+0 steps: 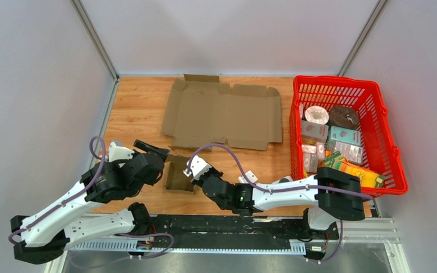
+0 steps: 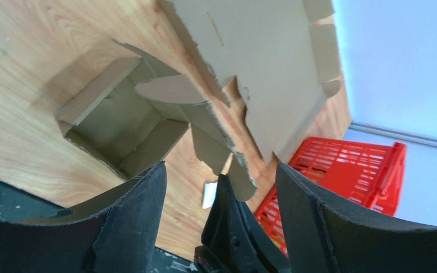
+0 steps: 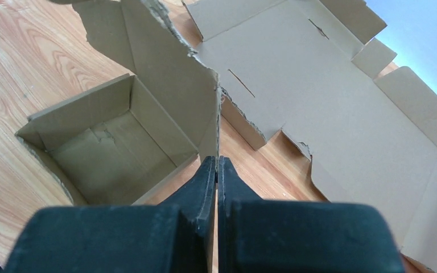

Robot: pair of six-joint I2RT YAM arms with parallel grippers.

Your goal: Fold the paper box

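A small brown paper box (image 1: 177, 175) sits open near the front of the table, its lid flap raised. In the right wrist view the box (image 3: 111, 148) lies lower left, and my right gripper (image 3: 216, 163) is shut on the edge of its upright lid flap (image 3: 170, 68). In the top view my right gripper (image 1: 189, 172) is at the box's right side. My left gripper (image 1: 163, 161) is at the box's left side, open and empty. In the left wrist view its fingers (image 2: 148, 193) stand wide apart, with the box (image 2: 119, 122) ahead.
A large flat cardboard blank (image 1: 222, 114) lies at the back of the table. A red basket (image 1: 391, 153) full of groceries stands on the right. A small white piece (image 1: 251, 176) lies by the right arm.
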